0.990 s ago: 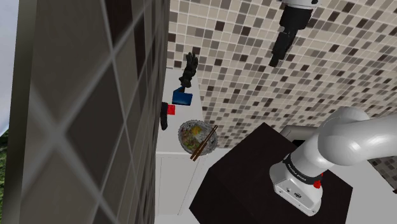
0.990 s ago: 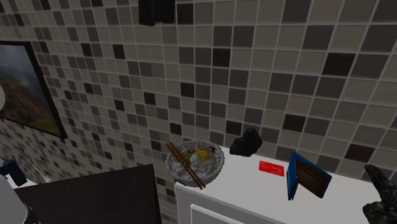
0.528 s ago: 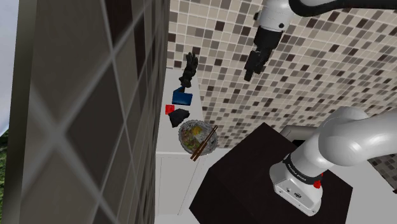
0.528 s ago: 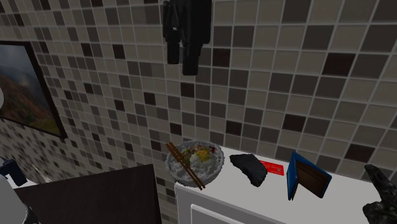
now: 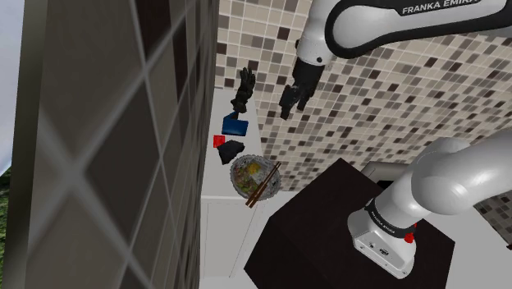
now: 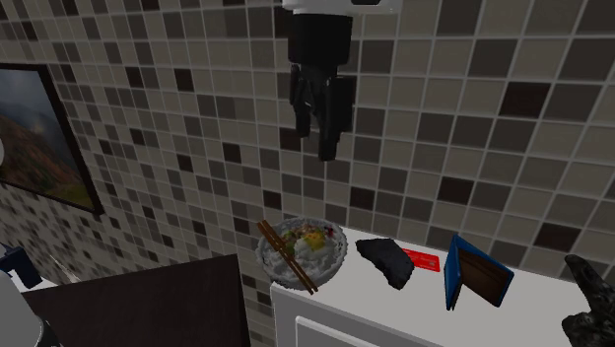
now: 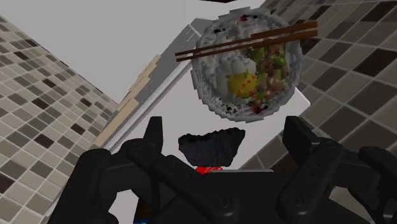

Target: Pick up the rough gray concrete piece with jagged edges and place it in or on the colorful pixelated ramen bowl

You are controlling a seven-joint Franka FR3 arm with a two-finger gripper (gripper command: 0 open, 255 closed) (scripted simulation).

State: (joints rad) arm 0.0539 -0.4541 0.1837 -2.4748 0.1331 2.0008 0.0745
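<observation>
Change noted: since half a second ago my claw [image 6: 324,143] has come lower along the tiled wall, while the concrete piece [image 6: 386,261] lies as it did. The piece, rendered dark and nearly black with jagged edges, rests on the white counter [image 6: 394,308], just beside the ramen bowl [image 6: 304,248] and touching a red card [image 6: 424,260] on its other side. Brown chopsticks [image 6: 286,256] lie across the bowl's rim. Past the card stands a blue wallet [image 6: 473,274], then a black figure [image 6: 591,296]. My claw hangs well above the piece and bowl, fingers spread apart, gripping nothing.
</observation>
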